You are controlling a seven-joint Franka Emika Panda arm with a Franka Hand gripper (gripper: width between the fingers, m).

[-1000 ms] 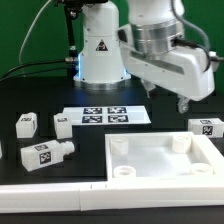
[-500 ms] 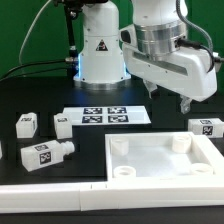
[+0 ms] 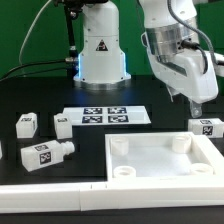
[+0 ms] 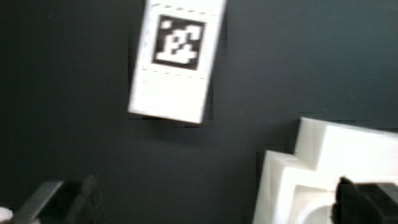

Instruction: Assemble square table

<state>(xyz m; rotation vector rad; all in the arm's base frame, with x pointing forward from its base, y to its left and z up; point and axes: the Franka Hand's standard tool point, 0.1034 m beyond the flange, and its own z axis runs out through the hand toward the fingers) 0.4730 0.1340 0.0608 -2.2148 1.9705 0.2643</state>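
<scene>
The white square plate [image 3: 165,160] lies at the front right with its round corner sockets facing up. Three short white tagged legs lie at the exterior view's left [image 3: 27,123], [image 3: 62,124], [image 3: 48,154]. A fourth leg [image 3: 207,127] lies at the far right, behind the plate. My gripper [image 3: 193,107] hangs in the air above that leg and the plate's back right corner. In the wrist view the gripper [image 4: 214,205] is open and empty, with the tagged leg [image 4: 175,60] on the black table and a plate corner [image 4: 347,170] beside one fingertip [image 4: 365,198].
The marker board [image 3: 103,116] lies flat in the middle, in front of the robot base [image 3: 100,50]. A long white border rail [image 3: 60,190] runs along the front edge. Cables trail at the back left.
The arm has swung toward the exterior view's right and the wrist has turned. The gripper now hangs nearer the right leg. The parts on the table have not moved.
</scene>
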